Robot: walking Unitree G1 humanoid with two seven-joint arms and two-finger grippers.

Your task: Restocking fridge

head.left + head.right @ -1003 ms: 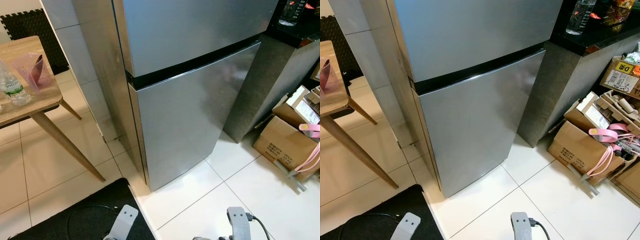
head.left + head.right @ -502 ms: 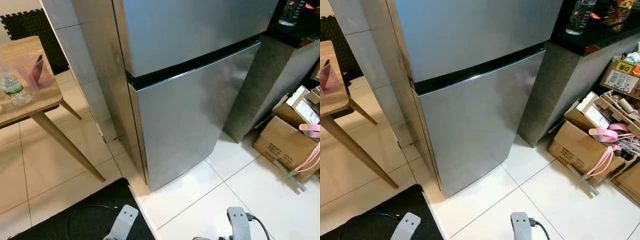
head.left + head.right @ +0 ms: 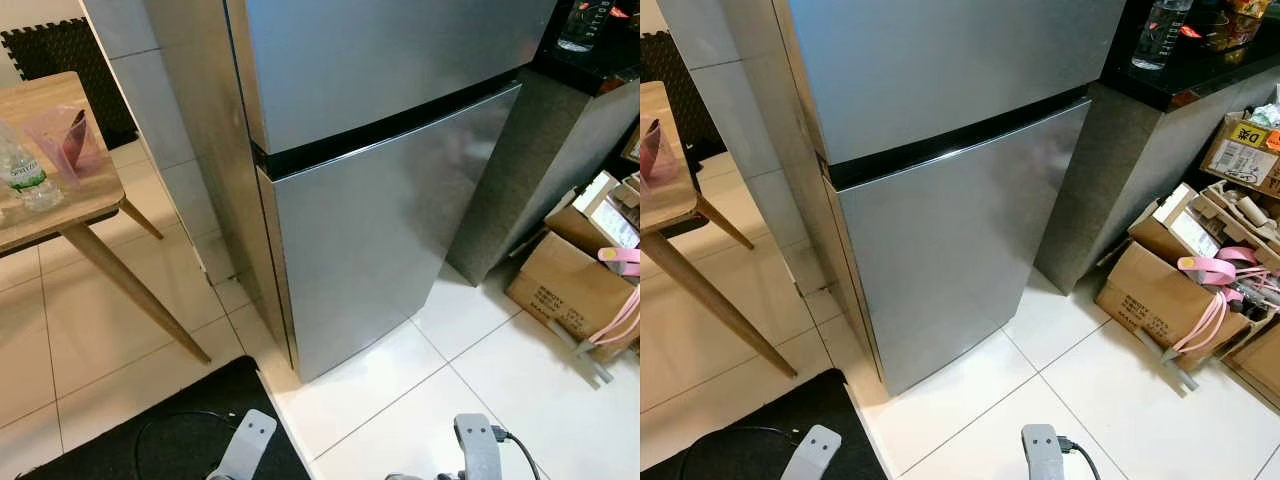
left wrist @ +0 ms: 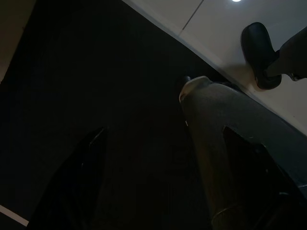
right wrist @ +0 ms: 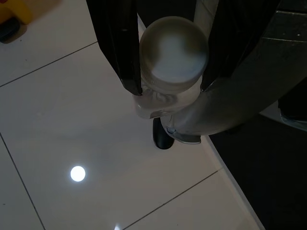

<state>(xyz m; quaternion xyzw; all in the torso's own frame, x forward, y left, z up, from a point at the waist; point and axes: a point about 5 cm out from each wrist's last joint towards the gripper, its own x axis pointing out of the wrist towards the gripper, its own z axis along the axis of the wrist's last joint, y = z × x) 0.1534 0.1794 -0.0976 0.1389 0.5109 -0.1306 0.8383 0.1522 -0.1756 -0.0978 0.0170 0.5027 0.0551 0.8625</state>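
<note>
1 bottle [image 5: 172, 52], base hidden, between right hand [image 5: 170, 88] fingers.

Under the left pincer [image 4: 168, 148], a black mat [image 4: 120, 72] with a thin cable [image 3: 150, 425]. Under the right pincer [image 5: 169, 88], white floor tiles [image 5: 72, 120]. Well ahead of it and to its right, cardboard boxes [image 3: 570, 285] with pink cords [image 3: 625, 315]. Ahead-left of the left pincer, a wooden table [image 3: 80, 200].
</note>
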